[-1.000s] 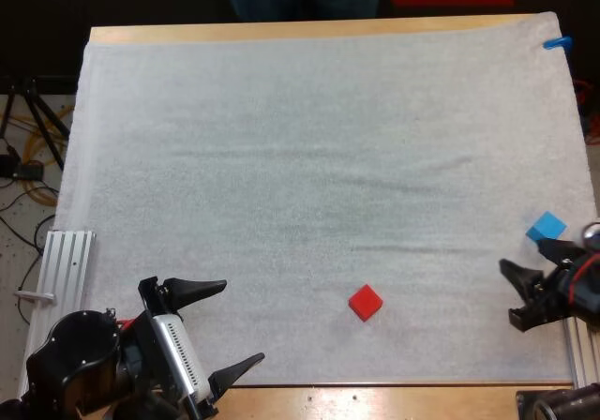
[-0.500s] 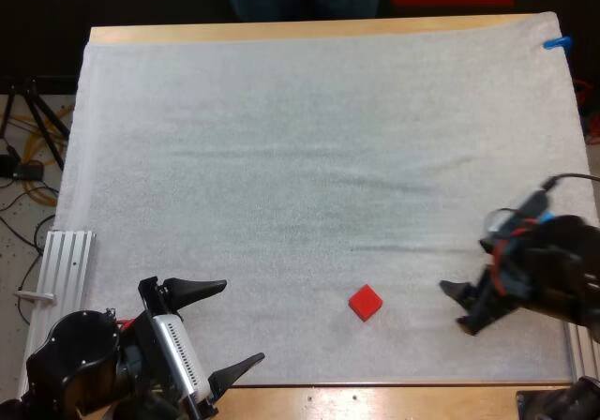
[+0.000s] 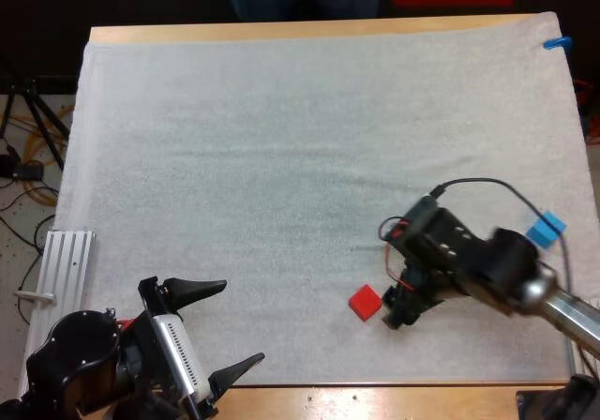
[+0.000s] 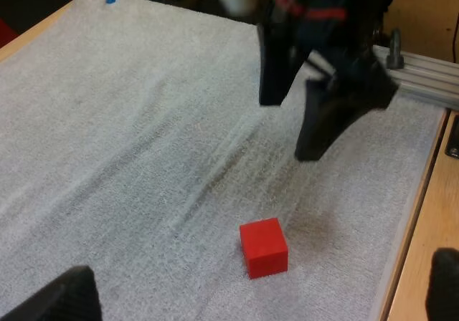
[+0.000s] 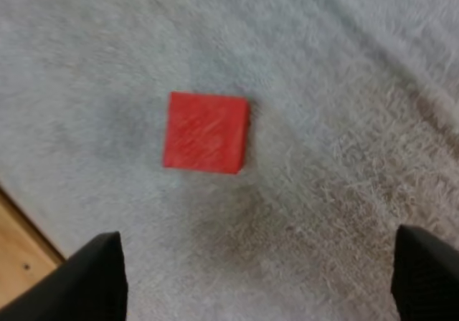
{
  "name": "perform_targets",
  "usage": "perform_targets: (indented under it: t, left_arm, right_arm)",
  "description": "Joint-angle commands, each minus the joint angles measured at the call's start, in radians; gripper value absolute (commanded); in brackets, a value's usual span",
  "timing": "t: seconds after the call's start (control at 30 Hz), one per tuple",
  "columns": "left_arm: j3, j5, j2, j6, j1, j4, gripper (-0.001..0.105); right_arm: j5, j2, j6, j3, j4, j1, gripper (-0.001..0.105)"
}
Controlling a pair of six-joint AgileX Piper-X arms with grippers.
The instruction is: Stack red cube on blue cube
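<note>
The red cube [image 3: 366, 302], low in the middle, looks small, hard and light. The right claw [image 3: 397, 309] gapes empty beside it. Pinch two flat sides.

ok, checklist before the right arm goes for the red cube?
1. Right end effector open: ok, fingers stand apart.
2. Red cube between those fingers: not ok, it lies ahead of them.
3. Red cube flat on the mat, nothing touching it: ok.
4. Blue cube top bare: ok.
5. Left end effector out of the way: ok, open at the mat's near left corner.
</note>
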Motion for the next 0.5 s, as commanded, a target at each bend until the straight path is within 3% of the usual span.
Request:
perform_targets:
  t: [0.0,0.47]
  left_arm:
    - [-0.010,-0.001,0.002,0.002,-0.005,-0.001,0.087]
    - [-0.010,-0.001,0.002,0.002,-0.005,-0.001,0.087]
  right_arm:
    - [-0.015,0.025,0.006,-0.008,-0.007,0.001,0.072]
    - [-0.085,0.203,0.063,-0.008,-0.121,0.001,0.072]
